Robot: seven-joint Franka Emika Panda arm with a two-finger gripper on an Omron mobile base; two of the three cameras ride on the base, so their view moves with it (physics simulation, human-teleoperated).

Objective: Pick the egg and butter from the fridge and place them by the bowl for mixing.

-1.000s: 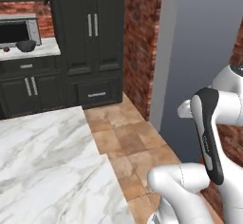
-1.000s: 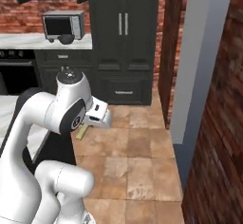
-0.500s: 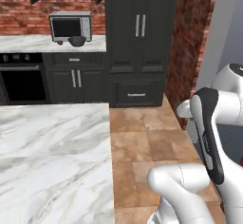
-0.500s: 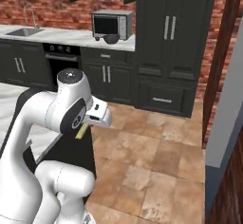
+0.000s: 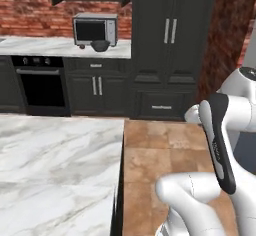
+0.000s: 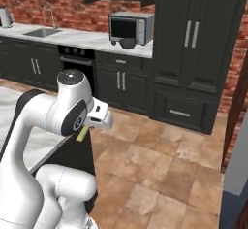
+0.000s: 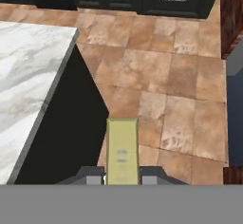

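Camera swung; pale-yellow butter [image 7: 122,151] stick

The butter [image 7: 122,149] is a thin pale-yellow rectangular stick with a faint mark on its flat face. In the hand view it stands lengthwise up from the bottom, its lower end clamped between the two dark tips of the pincer [image 7: 122,179], hanging above the tiled floor just right of the marble tabletop [image 7: 28,76] edge. In the right base view a short end of it [image 6: 83,134] pokes out below the hand.

The bowl [image 5: 100,45] is round, deep and dark grey, sitting upright on the far tabletop [image 5: 50,46], just in front of the countertop oven; the right base view shows it [image 6: 128,42] there too.
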